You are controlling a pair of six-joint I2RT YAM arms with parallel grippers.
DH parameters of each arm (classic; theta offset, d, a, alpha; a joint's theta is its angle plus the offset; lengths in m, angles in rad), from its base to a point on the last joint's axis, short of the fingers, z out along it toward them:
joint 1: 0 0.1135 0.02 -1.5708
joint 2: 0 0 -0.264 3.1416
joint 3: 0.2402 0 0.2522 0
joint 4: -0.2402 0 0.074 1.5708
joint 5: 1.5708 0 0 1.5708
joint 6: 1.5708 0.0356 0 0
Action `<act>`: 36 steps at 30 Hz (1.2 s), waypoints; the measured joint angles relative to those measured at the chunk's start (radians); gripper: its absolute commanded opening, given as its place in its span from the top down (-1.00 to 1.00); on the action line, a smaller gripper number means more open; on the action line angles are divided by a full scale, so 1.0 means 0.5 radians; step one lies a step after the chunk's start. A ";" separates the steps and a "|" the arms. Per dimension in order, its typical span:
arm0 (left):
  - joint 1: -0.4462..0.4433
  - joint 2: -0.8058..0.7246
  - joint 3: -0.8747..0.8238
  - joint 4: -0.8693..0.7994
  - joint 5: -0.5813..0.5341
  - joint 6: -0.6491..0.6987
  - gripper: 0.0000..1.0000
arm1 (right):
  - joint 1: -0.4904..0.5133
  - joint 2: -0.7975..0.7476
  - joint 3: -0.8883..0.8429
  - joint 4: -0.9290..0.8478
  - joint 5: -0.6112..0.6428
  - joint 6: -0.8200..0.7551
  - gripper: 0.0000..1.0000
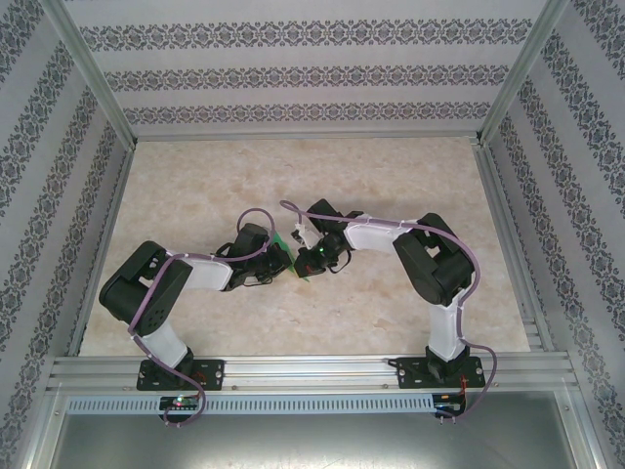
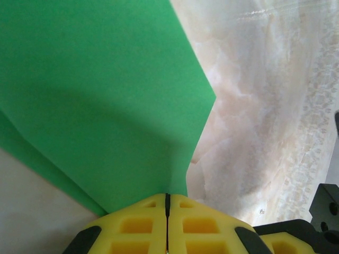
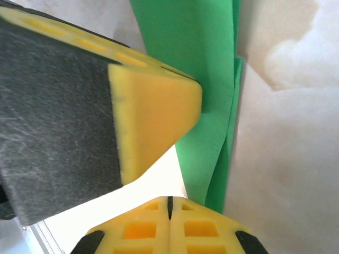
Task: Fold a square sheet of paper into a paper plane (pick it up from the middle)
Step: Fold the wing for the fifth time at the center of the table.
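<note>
From above, our left gripper (image 1: 277, 256) and right gripper (image 1: 309, 256) meet mid-table at the green sheet (image 1: 283, 240). Left wrist: jaws pressed together, pinching its folded edge. Right wrist: jaws closed beside the layers; we cannot tell if they hold. If we pull apart, the paper could tear or slip.

no text, label, brand, number or sign can be read anywhere

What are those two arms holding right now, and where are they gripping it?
The green paper. The left end effector pinches it at a layered edge; the right end effector, also shut, seems to pinch a nearby edge.
</note>
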 measured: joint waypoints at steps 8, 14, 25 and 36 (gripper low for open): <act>-0.002 0.000 0.019 -0.041 -0.007 -0.021 0.84 | -0.002 0.008 -0.026 0.002 0.014 -0.014 1.00; -0.002 0.000 0.022 -0.047 -0.007 -0.029 0.85 | -0.014 0.023 -0.022 0.000 0.003 -0.031 1.00; -0.002 0.008 0.053 -0.096 -0.007 -0.029 0.87 | -0.013 0.064 0.157 -0.142 0.034 -0.047 1.00; -0.002 0.019 0.083 -0.132 -0.006 -0.029 1.00 | -0.039 0.114 0.132 -0.108 0.029 -0.124 1.00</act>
